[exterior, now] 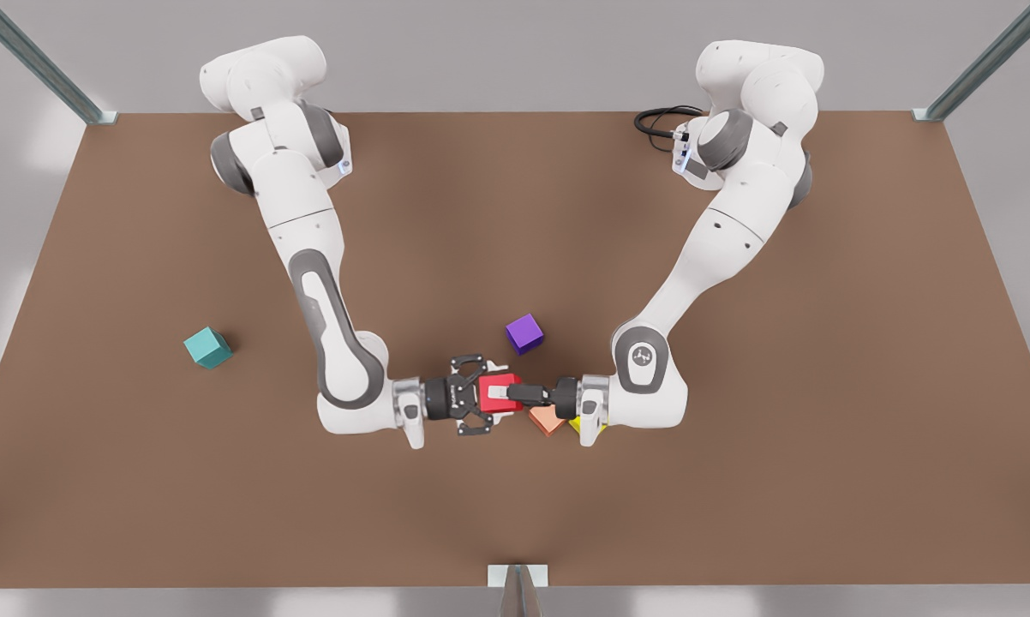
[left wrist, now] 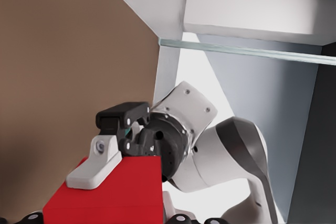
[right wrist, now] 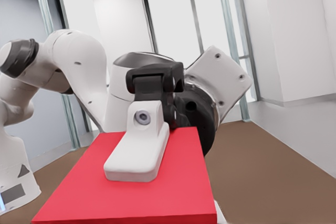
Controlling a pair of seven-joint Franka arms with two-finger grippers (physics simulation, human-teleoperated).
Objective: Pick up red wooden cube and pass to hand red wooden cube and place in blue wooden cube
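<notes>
The red wooden cube (exterior: 491, 383) hangs above the table's middle front, between both grippers. My left gripper (exterior: 501, 395), on the arm at the front view's right, is shut on it from above and below; its white pad (right wrist: 137, 153) lies flat on the cube's top face (right wrist: 173, 182). My right gripper (exterior: 491, 396), on the arm at the front view's left, is shut on the cube's sides; one of its pads (left wrist: 94, 169) rests against the red face (left wrist: 115, 192). The blue wooden cube (exterior: 207, 348), teal, sits alone on the table far toward the front view's left.
A purple cube (exterior: 524, 332) lies just behind the grippers. A salmon-orange cube (exterior: 547, 419) and a yellow one (exterior: 577, 424) sit on the table under the left gripper's wrist. A black cable (exterior: 659, 120) coils at the back right.
</notes>
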